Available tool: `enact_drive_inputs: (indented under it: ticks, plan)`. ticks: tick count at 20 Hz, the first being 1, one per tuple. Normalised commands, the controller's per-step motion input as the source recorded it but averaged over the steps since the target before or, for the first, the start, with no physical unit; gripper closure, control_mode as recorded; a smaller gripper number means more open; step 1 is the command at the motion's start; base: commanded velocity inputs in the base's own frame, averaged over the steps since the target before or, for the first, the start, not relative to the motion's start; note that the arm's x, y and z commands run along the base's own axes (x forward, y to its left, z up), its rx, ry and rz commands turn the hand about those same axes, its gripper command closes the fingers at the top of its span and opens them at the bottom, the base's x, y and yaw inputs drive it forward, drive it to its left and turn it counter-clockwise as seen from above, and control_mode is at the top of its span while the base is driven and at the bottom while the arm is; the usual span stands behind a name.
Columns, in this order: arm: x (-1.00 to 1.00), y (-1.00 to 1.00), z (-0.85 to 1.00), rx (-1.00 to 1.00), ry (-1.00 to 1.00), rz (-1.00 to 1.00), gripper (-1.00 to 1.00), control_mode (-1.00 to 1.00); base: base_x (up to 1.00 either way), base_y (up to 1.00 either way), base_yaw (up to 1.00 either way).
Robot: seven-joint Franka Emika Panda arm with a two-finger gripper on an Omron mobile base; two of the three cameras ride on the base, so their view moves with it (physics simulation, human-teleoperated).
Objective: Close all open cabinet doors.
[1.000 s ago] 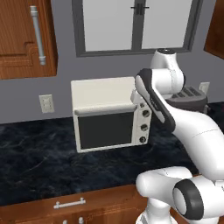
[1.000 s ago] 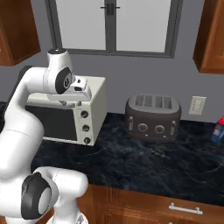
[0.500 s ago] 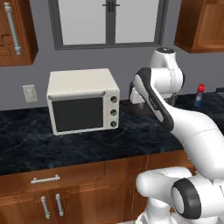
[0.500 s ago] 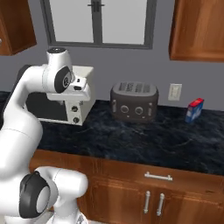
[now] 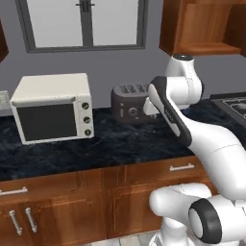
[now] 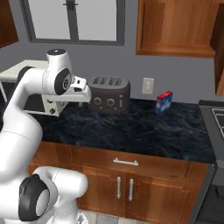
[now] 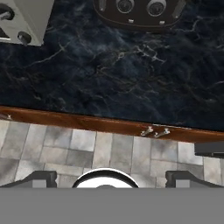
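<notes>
A dark marbled counter (image 6: 144, 131) runs under a grey wall with a window (image 5: 81, 21). The cabinet doors (image 6: 175, 26) hang high on the wall at the right, above and well apart from the gripper (image 7: 111, 177), which points down over the counter's near edge and the tiled floor (image 7: 65, 151). Its fingers (image 7: 37, 178) stand spread wide with nothing between them, touching nothing. A cream toaster oven (image 5: 53, 108) sits at the left, a dark toaster (image 6: 109, 94) just right of it, and a small red and blue box (image 6: 164, 102) farther right near a wall outlet (image 6: 148, 85). Wooden drawers and lower doors (image 6: 124, 183) lie below the counter.
</notes>
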Motion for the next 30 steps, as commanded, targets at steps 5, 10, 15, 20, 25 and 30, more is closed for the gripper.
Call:
enact_drive_inputs:
  ticks: [5, 10, 15, 20, 25, 30]
  plan:
    - [0.0, 0.0, 0.0, 0.0, 0.0, 0.0, -1.0, 1.0, -0.07, -0.61, 0.0]
    - [0.0, 0.0, 0.0, 0.0, 0.0, 0.0, -1.0, 1.0, 0.0, -0.61, 0.0]
    - [0.0, 0.0, 0.0, 0.0, 0.0, 0.0, -1.0, 1.0, 0.0, -0.58, 0.0]
    - [0.0, 0.0, 0.0, 0.0, 0.0, 0.0, -1.0, 1.0, 0.06, -0.48, 0.0]
    - [0.0, 0.0, 0.0, 0.0, 0.0, 0.0, -1.0, 1.0, 0.22, -0.42, 0.0]
    - [0.0, 0.0, 0.0, 0.0, 0.0, 0.0, -1.0, 1.0, 0.27, -0.34, 0.0]
